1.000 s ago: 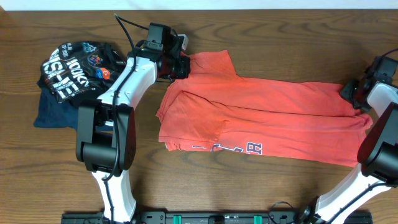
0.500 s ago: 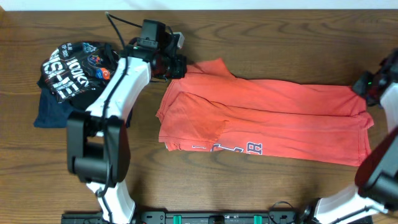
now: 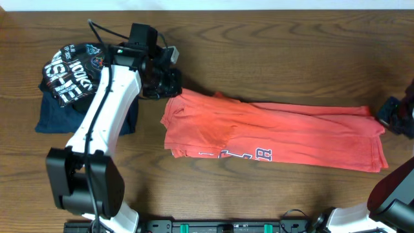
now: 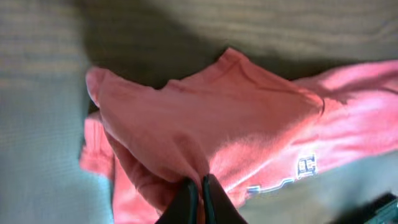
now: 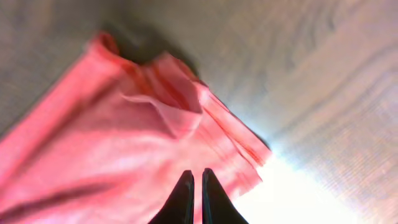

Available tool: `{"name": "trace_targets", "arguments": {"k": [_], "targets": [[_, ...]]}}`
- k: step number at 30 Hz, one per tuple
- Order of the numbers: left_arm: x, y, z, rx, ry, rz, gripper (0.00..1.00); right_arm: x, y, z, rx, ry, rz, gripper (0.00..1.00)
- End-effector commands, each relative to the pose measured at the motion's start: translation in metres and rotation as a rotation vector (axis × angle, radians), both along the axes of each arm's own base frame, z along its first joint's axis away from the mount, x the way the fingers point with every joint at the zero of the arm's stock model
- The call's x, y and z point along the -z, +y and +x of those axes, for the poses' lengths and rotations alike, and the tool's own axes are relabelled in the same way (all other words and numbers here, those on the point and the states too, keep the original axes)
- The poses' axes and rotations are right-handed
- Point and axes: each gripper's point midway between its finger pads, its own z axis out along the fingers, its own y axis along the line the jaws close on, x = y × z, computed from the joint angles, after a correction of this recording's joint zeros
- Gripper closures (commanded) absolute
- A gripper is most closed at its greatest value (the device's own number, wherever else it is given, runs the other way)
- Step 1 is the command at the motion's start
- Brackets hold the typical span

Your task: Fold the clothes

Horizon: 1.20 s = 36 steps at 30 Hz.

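The orange-red T-shirt (image 3: pixel 278 133) lies as a long band across the table's middle, with its white lettering (image 3: pixel 246 154) near the front edge. My left gripper (image 3: pixel 165 85) is at the shirt's far left corner. In the left wrist view it (image 4: pixel 200 184) is shut on a bunched fold of the shirt (image 4: pixel 205 118). My right gripper (image 3: pixel 390 116) is at the shirt's right end. In the right wrist view its jaws (image 5: pixel 196 176) are closed on nothing, above the shirt (image 5: pixel 93 143).
A glossy black garment with white lettering (image 3: pixel 70 72) lies on a navy-blue garment (image 3: pixel 55 118) at the far left, just behind my left arm. A black rail (image 3: pixel 213 226) runs along the table's front edge.
Both grippers moved outward and toward the front, the left one drawing the shirt's far edge with it. The raised sleeve at the far left is now laid down and the shirt is a narrower band.
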Motion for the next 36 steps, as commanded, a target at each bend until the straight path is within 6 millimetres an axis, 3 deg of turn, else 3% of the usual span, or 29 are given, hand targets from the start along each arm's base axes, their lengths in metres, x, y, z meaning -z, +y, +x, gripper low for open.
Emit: {"name": "trace_targets", "arguments": {"k": [1, 9, 10, 12, 18, 26, 36], "targets": [[-0.011, 0.005, -0.011, -0.004, 0.008, 0.006, 0.94, -0.002, -0.010, -0.017, 0.054, 0.040, -0.007, 0.94], [0.010, 0.010, -0.051, 0.029, 0.167, 0.038, 0.94, 0.001, -0.008, -0.038, 0.118, 0.091, 0.039, 0.98], [0.013, 0.011, -0.053, 0.031, 0.174, 0.039, 0.94, 0.001, -0.006, -0.037, 0.116, 0.083, 0.047, 0.95], [0.017, 0.011, -0.054, 0.031, 0.182, 0.040, 0.94, 0.002, 0.001, -0.029, 0.107, 0.047, 0.094, 0.81], [0.023, 0.012, -0.063, 0.031, 0.219, 0.045, 0.94, 0.011, 0.012, -0.023, 0.070, 0.035, 0.130, 0.60], [0.024, 0.012, -0.061, 0.031, 0.209, 0.044, 0.94, 0.030, 0.007, 0.006, 0.051, -0.095, 0.111, 0.57], [0.024, 0.012, -0.061, 0.030, 0.209, 0.044, 0.94, 0.054, 0.020, 0.015, 0.012, -0.106, 0.135, 0.56]]}}
